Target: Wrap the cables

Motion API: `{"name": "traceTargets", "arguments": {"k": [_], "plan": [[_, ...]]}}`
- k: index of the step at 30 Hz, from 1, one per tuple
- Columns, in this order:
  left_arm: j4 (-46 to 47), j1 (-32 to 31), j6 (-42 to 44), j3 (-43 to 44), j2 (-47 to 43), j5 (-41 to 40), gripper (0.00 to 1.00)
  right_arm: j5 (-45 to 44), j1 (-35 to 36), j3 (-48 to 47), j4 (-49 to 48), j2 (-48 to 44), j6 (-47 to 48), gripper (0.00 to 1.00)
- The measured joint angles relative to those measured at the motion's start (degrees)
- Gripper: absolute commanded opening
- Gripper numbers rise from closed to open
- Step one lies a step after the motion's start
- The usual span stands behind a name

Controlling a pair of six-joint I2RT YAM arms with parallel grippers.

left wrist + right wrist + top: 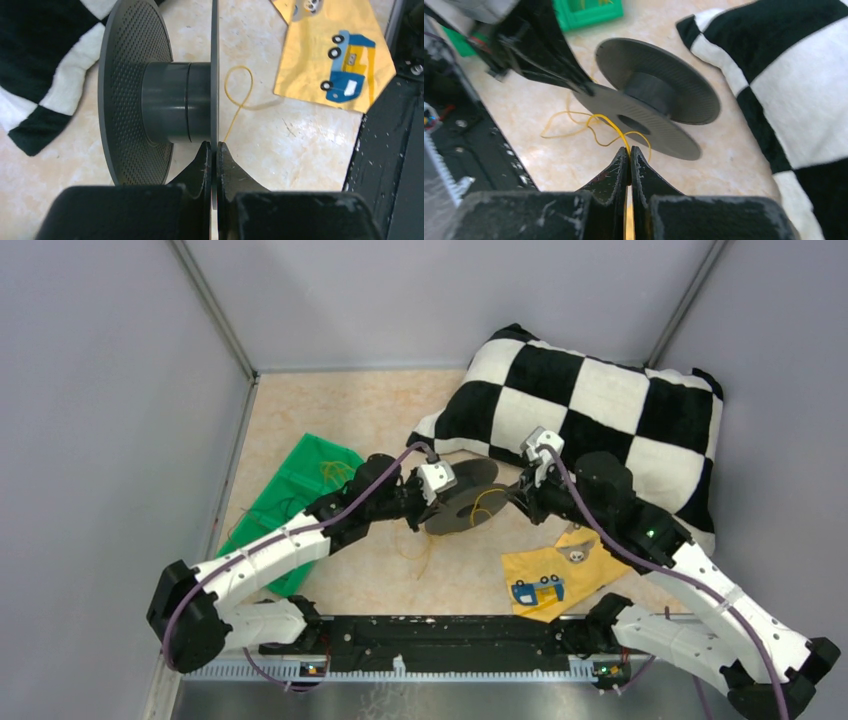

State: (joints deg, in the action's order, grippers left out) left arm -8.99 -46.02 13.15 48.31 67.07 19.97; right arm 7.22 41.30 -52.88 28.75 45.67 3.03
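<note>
A black spool [462,498] with two perforated flanges and a bare grey core [175,102] is held off the table at mid-table. My left gripper [212,147] is shut on the edge of one spool flange [215,75]. The thin yellow wire [596,126] lies in loose loops on the table under the spool [659,95] and shows in the left wrist view [239,90] too. My right gripper [629,150] is shut on the wire, close to the spool's near flange. In the top view the wire [487,502] loops between my left gripper [440,502] and my right gripper [512,494].
A black-and-white checkered pillow [600,410] lies at the back right. A green tray [295,502] sits on the left. A yellow cloth with a blue truck print [555,575] lies at the front right. A black rail [440,635] runs along the near edge.
</note>
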Motion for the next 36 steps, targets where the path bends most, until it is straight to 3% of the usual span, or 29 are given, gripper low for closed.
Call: {"name": "traceTargets", "arguments": {"k": [9, 15, 19, 21, 26, 36], "plan": [[20.55, -2.51, -20.83, -10.21, -1.95, -13.97, 0.00, 2.47, -0.11, -1.66, -0.85, -0.28, -16.92, 0.00], [27.06, -7.21, -27.45, -11.23, 1.49, -22.53, 0.00, -1.44, -0.11, -1.53, -0.39, -2.62, -25.73, 0.00], [27.21, -8.59, -28.13, -7.85, 5.29, -23.69, 0.01, -2.60, -0.11, -1.38, -0.48, -3.72, -26.58, 0.00], [26.99, -8.92, -28.26, -6.60, 6.40, -23.69, 0.11, -3.23, -0.11, -0.61, -0.79, -4.37, -26.73, 0.00], [26.95, -9.22, -28.33, -5.33, 6.58, -22.93, 0.25, -4.35, -0.11, 0.79, -0.81, -5.05, -27.21, 0.00], [22.47, -9.94, -27.87, -0.37, 4.63, -17.73, 0.30, -5.44, -0.11, 3.52, -0.63, -6.71, -27.17, 0.00]]}}
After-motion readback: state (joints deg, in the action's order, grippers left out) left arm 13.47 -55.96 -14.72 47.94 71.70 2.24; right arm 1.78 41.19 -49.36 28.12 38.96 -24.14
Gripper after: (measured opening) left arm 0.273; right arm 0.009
